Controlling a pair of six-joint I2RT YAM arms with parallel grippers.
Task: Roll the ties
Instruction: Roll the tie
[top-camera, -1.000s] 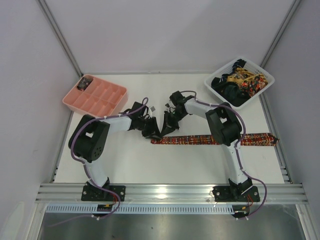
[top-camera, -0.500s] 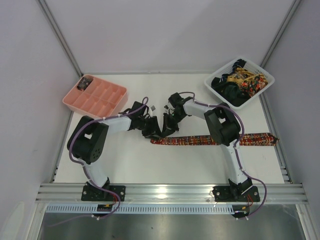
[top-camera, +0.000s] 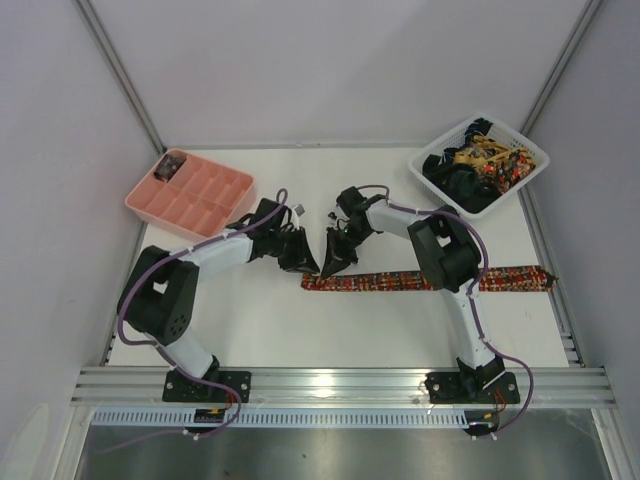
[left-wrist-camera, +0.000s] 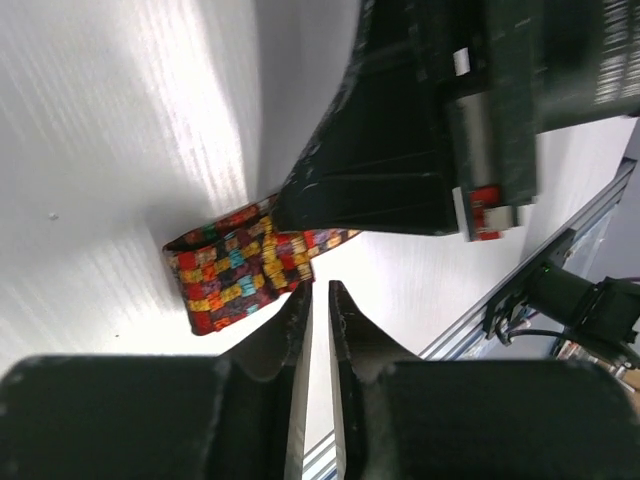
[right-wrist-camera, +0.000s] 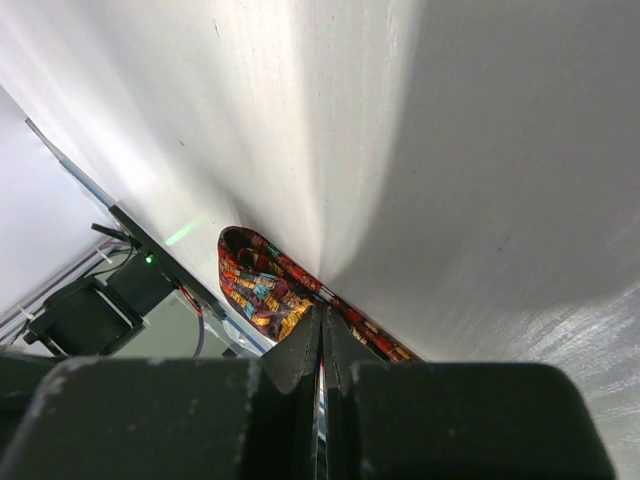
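Now: my right gripper (right-wrist-camera: 321, 322) is pinched tight on the tie (left-wrist-camera: 238, 268), whose folded end sits just past the tips. My left gripper (left-wrist-camera: 318, 292) is a slit apart and empty, beside the fold. Risk: if the pinch slips, the loose fold springs flat.

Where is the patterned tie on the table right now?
Top view: the patterned tie lies flat across the table's right half, in front of the white basket, its folded left end near centre.
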